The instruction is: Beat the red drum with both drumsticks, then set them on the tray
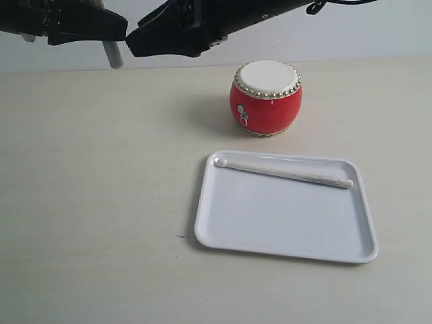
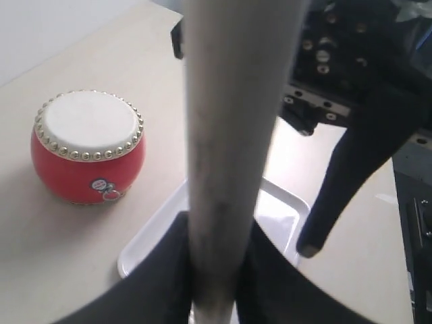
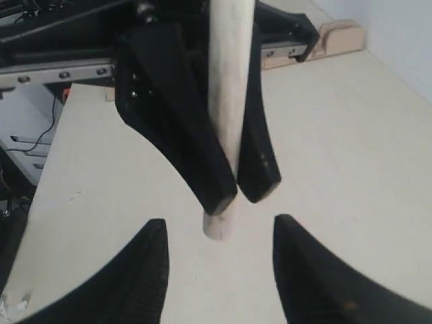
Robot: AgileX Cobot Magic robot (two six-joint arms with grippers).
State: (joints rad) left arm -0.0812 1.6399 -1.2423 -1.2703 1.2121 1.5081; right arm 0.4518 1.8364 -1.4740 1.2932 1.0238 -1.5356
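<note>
Left gripper (image 3: 237,191): closed on the held stick (image 2: 229,135); both fingers clamp it near its lower end, and a short stub hangs below them
Right gripper (image 3: 219,223): jaws wide apart and gripping nothing; the stub of the held stick sits just beyond its fingertips, in line with the gap, not touching
Drum (image 1: 266,98): lower than both grippers and well apart from them, off to the side the right arm reaches in from; standing upright on the table
Tray (image 1: 223,233): lower again and past the drum from the grippers; the second stick (image 1: 283,173) lies flat in it along the rim nearest the drum
Risk, fingers: the two grippers sit very near each other; a small drift could knock black finger against black finger
Risk, hand-over: if the right jaws close only on the short stub, the hold would be poor; the stick could swing or fall to the table, far from the tray
Risk, placing: set across the second stick, this round one could roll over the low rim
Risk, drum: a low sweep towards the tray could knock it over
Writing: a small round sticker on the drum's red side; too small to read; no brand visible elsewhere
</note>
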